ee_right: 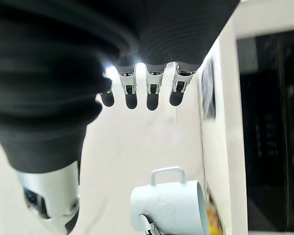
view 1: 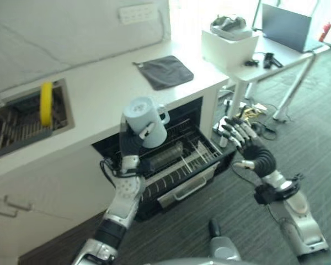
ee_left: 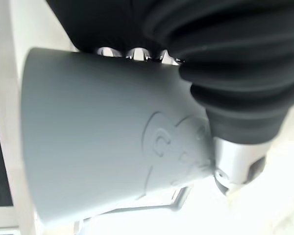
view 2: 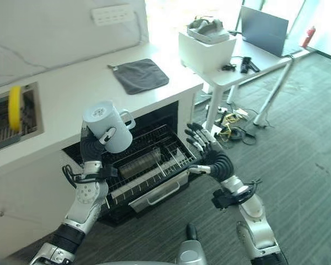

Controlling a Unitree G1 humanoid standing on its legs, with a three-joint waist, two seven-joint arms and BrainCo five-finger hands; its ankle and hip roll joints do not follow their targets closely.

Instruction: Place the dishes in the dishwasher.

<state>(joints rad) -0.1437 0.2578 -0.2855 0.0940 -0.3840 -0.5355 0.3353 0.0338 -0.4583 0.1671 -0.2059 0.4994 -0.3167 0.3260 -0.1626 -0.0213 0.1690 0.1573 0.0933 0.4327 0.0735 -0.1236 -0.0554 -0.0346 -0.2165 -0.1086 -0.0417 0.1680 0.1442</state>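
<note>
Fingers and thumb of the left hand [view 1: 133, 139] curl round a pale blue mug [view 1: 145, 122], lifted at the centre of the left eye view with its base turned up toward the camera and its handle pointing right; the left wrist view shows the same mug [ee_left: 108, 142] pressed against the dark ribbed cover with an embossed figure on its side; the mug hangs above the pulled-out rack [view 1: 179, 157] of the dishwasher [view 1: 154, 182], which opens under the white counter [view 1: 99, 105] in the middle of the frame; a clear glass [view 1: 165, 154] lies on its side in the rack, just right of the left wrist; the right hand [view 1: 240, 135] is at centre right of the frame, fingers spread and straight, holding nothing, near the right end of the rack, though contact cannot be judged; on the counter a dark grey cloth [view 1: 165, 72] lies flat at upper centre; a sink [view 1: 0, 135] is set in the counter at the left edge, with a yellow dish [view 1: 46, 102] standing upright in it; a white table [view 1: 287, 52] occupies the upper right, carrying a white box [view 1: 229, 47] and a grey laptop [view 1: 287, 25]; grey carpet [view 1: 314, 138] covers the floor at right.
</note>
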